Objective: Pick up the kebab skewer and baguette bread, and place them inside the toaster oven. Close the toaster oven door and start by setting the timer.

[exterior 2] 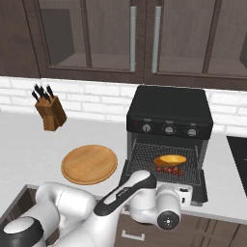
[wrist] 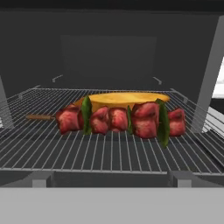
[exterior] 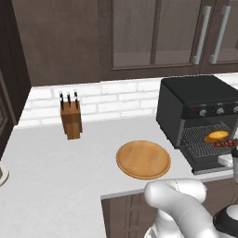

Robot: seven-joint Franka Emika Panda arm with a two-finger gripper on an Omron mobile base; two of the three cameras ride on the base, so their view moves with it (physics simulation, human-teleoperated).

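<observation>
White robot arm (exterior 2: pixel 96 207) fills the near foreground, bent across the counter edge toward the oven. Going left to right along the grey counter (exterior: pixel 56 158): a wooden knife block (exterior: pixel 70 118) stands far back by the white brick wall, a round wooden board (exterior: pixel 143 159) lies flat nearer the front edge, and the black oven (exterior 2: pixel 169 130) sits at the right with three round knobs across its front.

Its door (exterior 2: pixel 200 190) is dropped open, lying flat toward the robot. Inside, on the wire rack (wrist: pixel 109 144), the skewer (wrist: pixel 120 119) lies crosswise at the near side, red meat chunks with green pieces between them and a bare wooden end pointing left. Just behind it, touching or nearly so, lies the golden baguette (wrist: pixel 124 98), also crosswise.

At the arm's end the pincer (exterior 2: pixel 183 193) sits low over the open door, just in front of the oven mouth, aimed straight in at the rack. Its fingertips are hard to make out in the base views; the jaws stand spread wide and hold nothing. Both foods lie a little beyond the pincer, inside the oven, apart from it, with the skewer the closer of the two and the baguette farther in.

Dark wooden cabinets (exterior 2: pixel 130 38) with long metal handles hang above.
</observation>
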